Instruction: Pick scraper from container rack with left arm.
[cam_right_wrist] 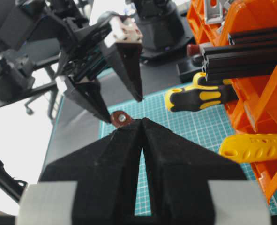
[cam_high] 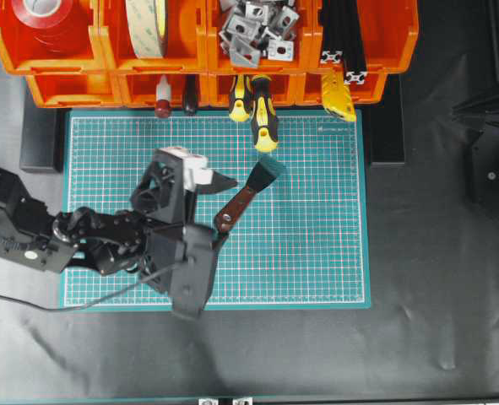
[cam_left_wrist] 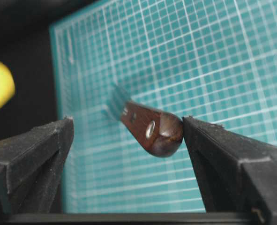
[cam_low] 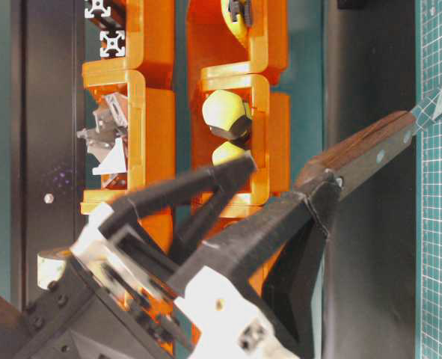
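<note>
The scraper (cam_high: 246,197) is aslant in the air above the green cutting mat (cam_high: 317,245), its metal blade toward the orange container rack (cam_high: 72,89). My left gripper (cam_high: 228,205) stands open around the end of its reddish-brown handle. In the left wrist view the ringed handle end (cam_left_wrist: 159,132) touches the right finger (cam_left_wrist: 222,159); the other finger (cam_left_wrist: 35,150) stands well apart. The table-level view shows the same wide jaws beside the handle (cam_low: 363,153). My right gripper (cam_right_wrist: 142,120) is shut and empty, off to the right of the mat, facing the left gripper (cam_right_wrist: 115,96).
Two yellow-and-black screwdrivers (cam_high: 263,114) stick out of a lower bin over the mat's far edge. A red-knobbed tool (cam_high: 162,97) and a yellow tool (cam_high: 338,94) poke out beside them. Upper bins hold tape rolls, metal brackets (cam_high: 257,29) and black profiles. The right arm (cam_high: 490,169) sits at the right edge.
</note>
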`<state>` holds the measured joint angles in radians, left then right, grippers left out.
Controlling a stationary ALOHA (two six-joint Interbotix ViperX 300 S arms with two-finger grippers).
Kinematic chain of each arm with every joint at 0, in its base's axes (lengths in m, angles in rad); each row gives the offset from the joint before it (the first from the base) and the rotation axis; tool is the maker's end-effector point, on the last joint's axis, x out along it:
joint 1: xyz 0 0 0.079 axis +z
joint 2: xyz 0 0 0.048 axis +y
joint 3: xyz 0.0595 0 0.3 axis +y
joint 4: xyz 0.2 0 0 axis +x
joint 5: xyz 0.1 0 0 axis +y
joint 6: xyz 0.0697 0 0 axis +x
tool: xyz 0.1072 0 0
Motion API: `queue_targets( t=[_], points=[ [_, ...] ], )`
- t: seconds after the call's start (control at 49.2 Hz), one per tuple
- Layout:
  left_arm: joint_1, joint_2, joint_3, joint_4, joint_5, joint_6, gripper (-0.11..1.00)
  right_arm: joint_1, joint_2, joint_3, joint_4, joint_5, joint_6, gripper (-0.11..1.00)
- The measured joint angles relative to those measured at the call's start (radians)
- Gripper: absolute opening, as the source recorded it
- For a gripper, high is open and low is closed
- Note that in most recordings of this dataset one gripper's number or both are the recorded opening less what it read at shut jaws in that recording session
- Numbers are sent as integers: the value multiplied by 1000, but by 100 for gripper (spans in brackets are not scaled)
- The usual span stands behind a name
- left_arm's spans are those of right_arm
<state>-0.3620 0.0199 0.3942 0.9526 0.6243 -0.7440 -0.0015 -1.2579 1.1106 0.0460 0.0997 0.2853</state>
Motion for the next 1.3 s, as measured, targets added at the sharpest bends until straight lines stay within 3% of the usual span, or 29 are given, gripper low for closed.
queue_targets(
  t=[0.102,0.203,0.63,0.711,0.955,1.158,1.301],
  points=[
    [-17,0,11,-2,29,-225,90,0,0,0,-2,0,-2,-1],
    [-25,-5,35,0,38,-382,90,0,0,0,0,0,-2,-1],
    [-32,-133,199,-2,3,-727,90,0,18,17,0,-12,0,-1],
    [-37,-161,227,-2,-41,-753,90,-2,23,20,-2,-18,-2,-1],
    [-83,-281,298,0,-164,-750,88,0,28,21,0,-26,0,-1],
    [-153,-495,376,0,-209,-678,86,0,28,21,-2,-26,-2,-1],
    [-153,-666,419,0,-210,-614,84,0,29,23,-2,-26,-2,-1]
  ],
)
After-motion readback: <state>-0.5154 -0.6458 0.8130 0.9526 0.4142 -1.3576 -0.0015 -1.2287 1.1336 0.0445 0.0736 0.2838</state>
